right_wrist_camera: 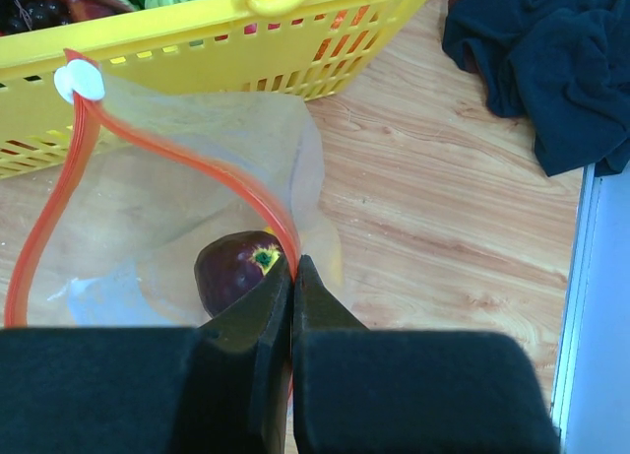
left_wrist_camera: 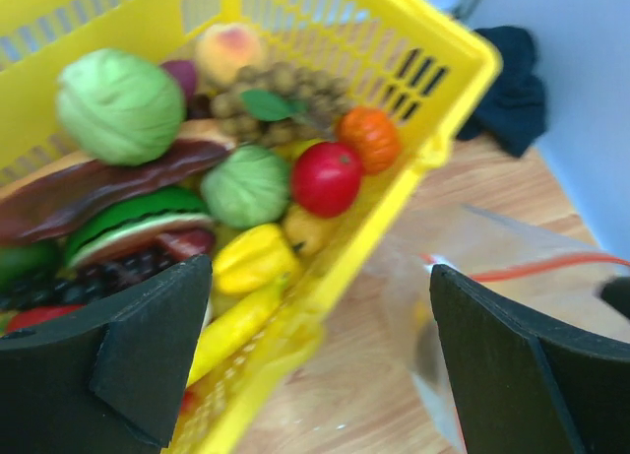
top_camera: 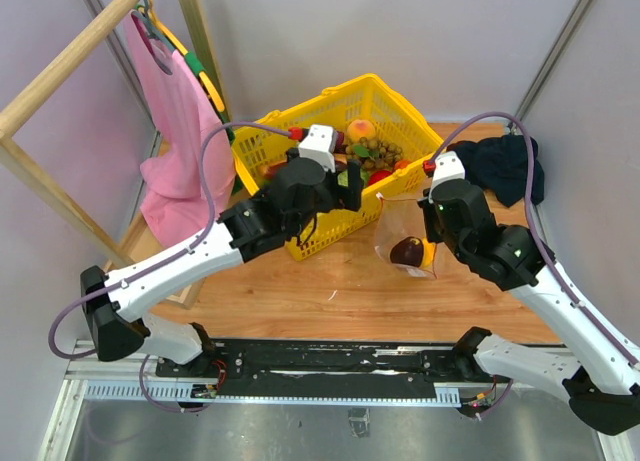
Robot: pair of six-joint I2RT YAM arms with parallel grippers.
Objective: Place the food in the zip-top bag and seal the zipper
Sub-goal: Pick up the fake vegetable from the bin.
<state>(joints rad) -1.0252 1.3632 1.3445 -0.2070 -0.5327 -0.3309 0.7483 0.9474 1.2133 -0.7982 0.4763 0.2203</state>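
Left wrist view blurry; right tool [right_wrist_camera: 292, 269] hides bag [right_wrist_camera: 177, 208] btm & part of purple food [right_wrist_camera: 228, 272].

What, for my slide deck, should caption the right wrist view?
Right gripper pinches the zip-top bag by its zipper, mouth open beside the yellow basket, a dark purple fruit inside.

The clear zip-top bag [right_wrist_camera: 177, 208] hangs from the right gripper beside the yellow basket [right_wrist_camera: 148, 40] with its red-orange zipper [right_wrist_camera: 47, 213] open, holding a dark purple fruit [right_wrist_camera: 231, 272], while the other toy food [left_wrist_camera: 246, 183] fills the basket.
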